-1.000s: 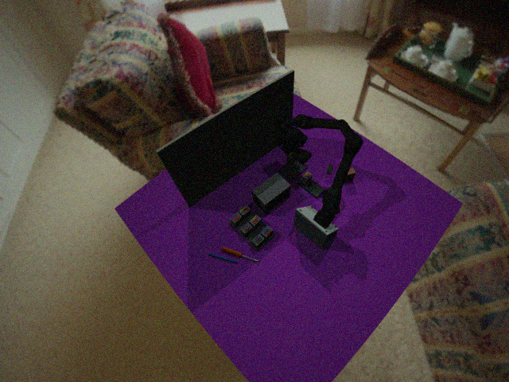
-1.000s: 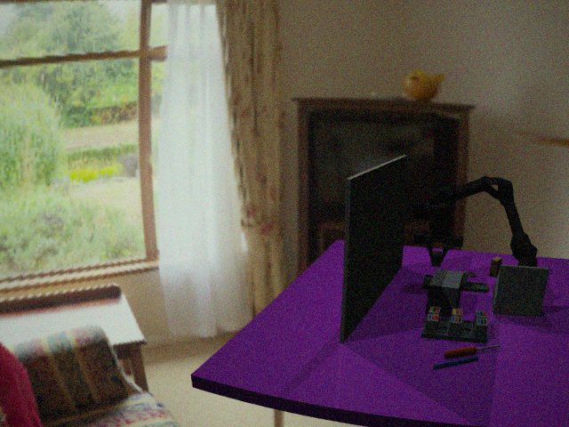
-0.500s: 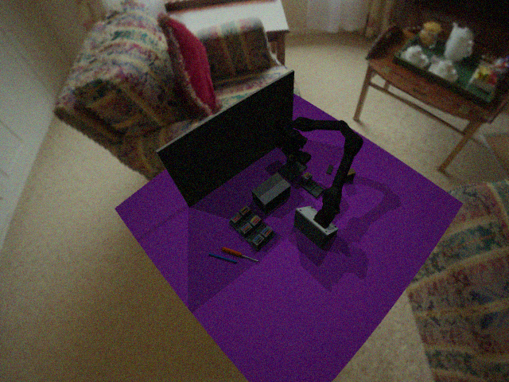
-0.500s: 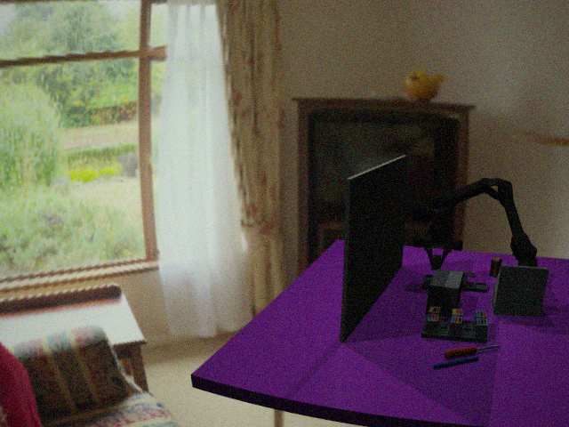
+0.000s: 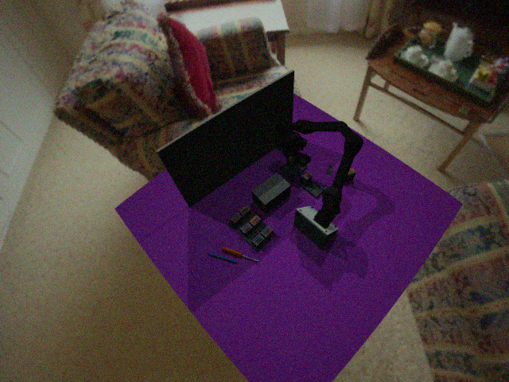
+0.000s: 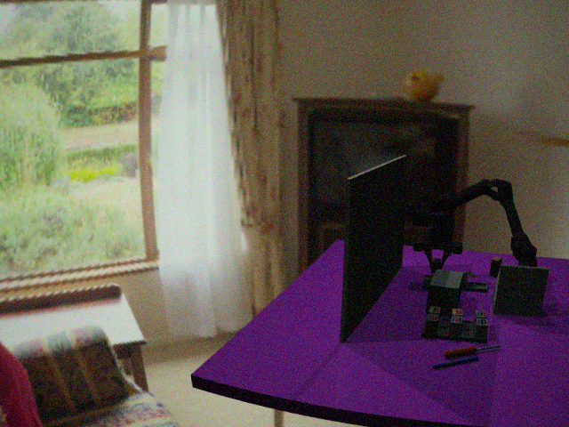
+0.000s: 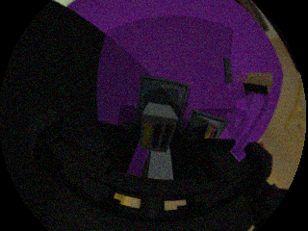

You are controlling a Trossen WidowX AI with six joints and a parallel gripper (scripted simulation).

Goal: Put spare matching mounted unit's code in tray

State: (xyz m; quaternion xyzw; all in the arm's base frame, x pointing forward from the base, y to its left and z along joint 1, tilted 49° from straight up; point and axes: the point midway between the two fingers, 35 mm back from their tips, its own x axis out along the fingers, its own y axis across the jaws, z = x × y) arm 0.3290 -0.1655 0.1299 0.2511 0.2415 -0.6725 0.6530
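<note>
My gripper point(image 5: 303, 161) point(image 6: 436, 262) point(image 7: 157, 120) is shut on a small dark grey spare point(image 7: 159, 129), upright, with a pale top and a yellow stripe on the face towards the wrist camera. It hangs over the square dark tray point(image 7: 164, 80) point(image 5: 287, 173); the gap below the spare is hidden. The mounted unit point(image 5: 306, 177) point(image 7: 210, 131) is on a dark plate beside the tray, with red and yellow stripes showing in the wrist view. Several other spares with coloured labels stand in a dark rack point(image 5: 258, 247) point(image 6: 427, 332). The codes are too dim to compare.
A grey box point(image 5: 271, 192) point(image 6: 445, 282) point(image 7: 161, 166) stands between tray and rack. A tall black panel point(image 5: 234, 143) point(image 6: 374, 248) stands alongside. A tan block point(image 5: 350, 175) point(image 6: 495, 266) point(image 7: 258, 81), an orange screwdriver point(image 5: 231, 251) point(image 6: 460, 352) and a blue pen point(image 5: 222, 258) point(image 6: 454, 362) are farther off.
</note>
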